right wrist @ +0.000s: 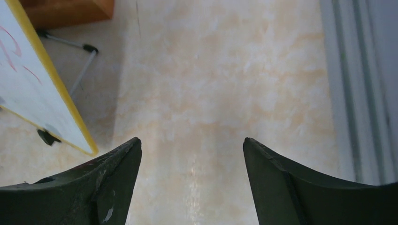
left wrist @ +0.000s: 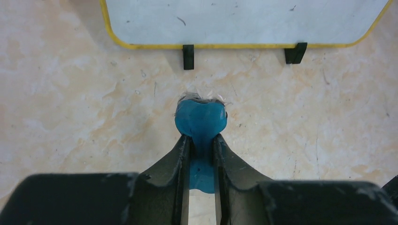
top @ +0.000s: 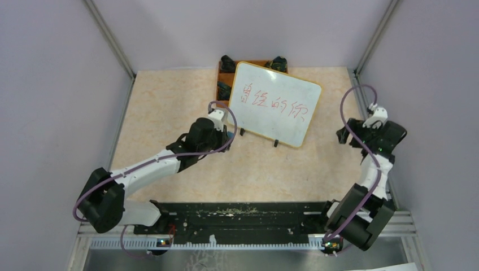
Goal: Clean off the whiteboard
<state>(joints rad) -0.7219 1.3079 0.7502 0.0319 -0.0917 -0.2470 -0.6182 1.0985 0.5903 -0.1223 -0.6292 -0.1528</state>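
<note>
The whiteboard [top: 275, 104] stands tilted at the back middle of the table, yellow-framed, on small black feet [left wrist: 188, 56], with red handwritten characters [top: 273, 100] across it. My left gripper [top: 229, 134] sits just off the board's lower left corner, shut on a blue eraser [left wrist: 201, 119]. The eraser's whitish far end points at the board's lower edge [left wrist: 244, 21], a short gap away. My right gripper [right wrist: 192, 143] hangs open and empty over bare table. It is to the right of the board's yellow edge [right wrist: 28, 84] and shows at the right [top: 343, 135] in the top view.
An orange-brown tray [top: 226, 76] holding black objects [top: 227, 63] sits behind the board; its corner [right wrist: 70, 11] shows in the right wrist view beside a thin metal stand leg [right wrist: 82, 61]. Grey walls enclose the marbled tabletop [top: 186, 96], with a metal rail [right wrist: 356, 93] along the right.
</note>
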